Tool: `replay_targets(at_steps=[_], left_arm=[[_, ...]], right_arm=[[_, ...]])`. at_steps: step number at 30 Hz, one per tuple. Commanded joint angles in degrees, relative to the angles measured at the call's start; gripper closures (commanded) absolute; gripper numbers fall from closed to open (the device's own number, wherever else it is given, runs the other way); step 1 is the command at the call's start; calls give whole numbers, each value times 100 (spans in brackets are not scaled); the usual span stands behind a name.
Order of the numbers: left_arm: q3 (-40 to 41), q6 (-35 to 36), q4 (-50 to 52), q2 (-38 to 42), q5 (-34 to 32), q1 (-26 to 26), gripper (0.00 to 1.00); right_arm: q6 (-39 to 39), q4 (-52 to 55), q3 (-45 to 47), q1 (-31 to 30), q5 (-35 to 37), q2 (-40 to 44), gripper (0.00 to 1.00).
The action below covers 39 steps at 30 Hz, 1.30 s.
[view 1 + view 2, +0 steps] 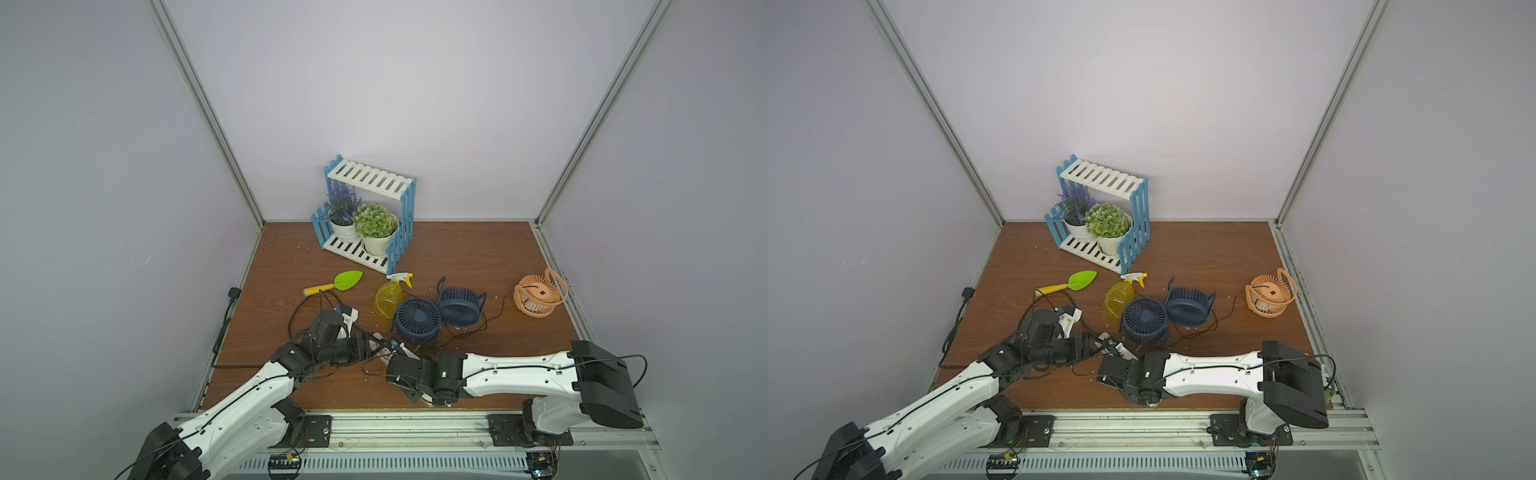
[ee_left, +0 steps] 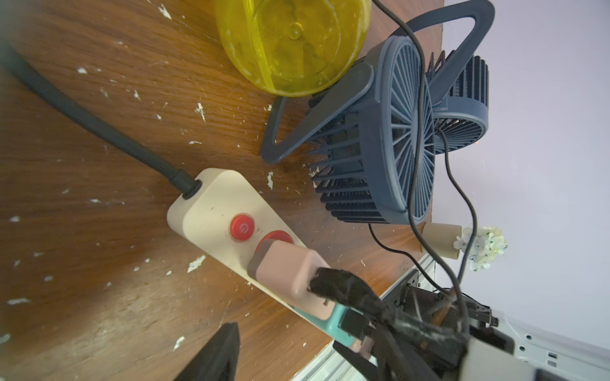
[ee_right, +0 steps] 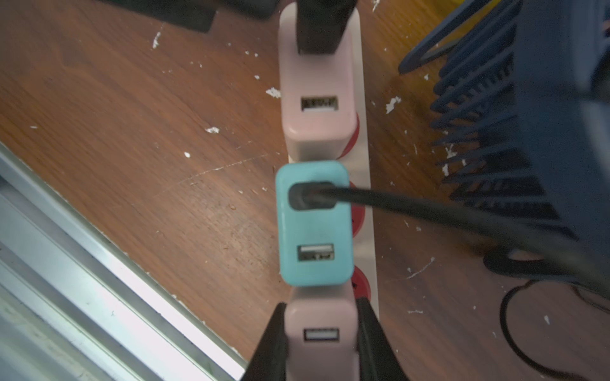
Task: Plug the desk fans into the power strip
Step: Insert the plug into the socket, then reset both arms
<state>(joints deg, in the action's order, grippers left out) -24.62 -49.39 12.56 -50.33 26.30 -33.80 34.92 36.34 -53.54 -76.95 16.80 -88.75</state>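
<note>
1. Near 10 o'clock on the counter (image 1: 478,249) we see a green trowel (image 1: 332,283) lying flat.
2. The left claw (image 1: 368,347) sits at the 9 o'clock side of the power strip (image 2: 211,211). Its fingers are spread. In the left wrist view one fingertip (image 2: 224,346) stands over bare wood, apart from the strip, holding nothing.
3. The power strip lies flat near 6 o'clock, close to the front rail. Its black cord (image 2: 99,125) leaves the button end. Along the strip stand a pink adapter (image 2: 290,273), then a teal adapter (image 3: 313,224) with a black cable plugged in.
4. At the strip's 12 o'clock a yellow spray bottle (image 1: 388,296) lies on its side. Farther back at 12 o'clock, a blue-and-white shelf (image 1: 409,216) holds a purple plant (image 1: 341,199) and a green plant (image 1: 375,219).
5. At the strip's 1 o'clock two navy fans (image 1: 417,320) (image 1: 459,305) stand side by side.
6. The right claw (image 3: 321,305) reaches in from 4 o'clock and pinches a second pink adapter (image 3: 320,333) by its sides, just beside the teal one over the strip. We cannot tell whether it is seated.
7. At 3 o'clock an orange fan (image 1: 540,293) sits well apart.
</note>
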Motion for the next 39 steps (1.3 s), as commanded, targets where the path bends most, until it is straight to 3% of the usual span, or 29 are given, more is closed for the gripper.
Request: replay_targets(at_steps=[1,5,9,12,14,17,21,26,28,30,34,39], left_arm=[[-194,222,272,153,-118,-50,30],[-335,456,698,398,-385,-49,25],[-348,536,1010,723,-571,-52,17],[-416,570,1242,952,-738,-49,12],[-464,582,1385,1113,-874,-48,8],[-573,683,1545,1331,-1212,-55,5],[-780,1033,1484,1446,-1923,-56,3],[-886,1853,790,1059,-2766,180,1],[-989,2072,590,729,-2819,594,1],[-1035,2280,334,423,-2896,1098,1],[-770,2613,-478,-44,-3340,1949,1],[-387,3012,-1282,-333,-4414,2543,1]], right_arm=[[268,807,633,-5,-895,-762,100],[225,957,206,-4,-464,73,62],[334,863,125,-41,-126,947,42],[389,553,332,-69,-8,1632,14],[401,476,471,-90,88,2139,8],[388,504,598,-92,375,2843,1],[127,495,714,19,1149,3688,1],[-209,281,929,1062,1949,4391,1],[-745,-383,1169,1713,1569,4698,1],[-1192,-732,1310,2747,1078,4785,1],[-1784,-1314,1453,4607,-130,4435,1],[-2298,-2208,1763,6167,-719,3983,1]])
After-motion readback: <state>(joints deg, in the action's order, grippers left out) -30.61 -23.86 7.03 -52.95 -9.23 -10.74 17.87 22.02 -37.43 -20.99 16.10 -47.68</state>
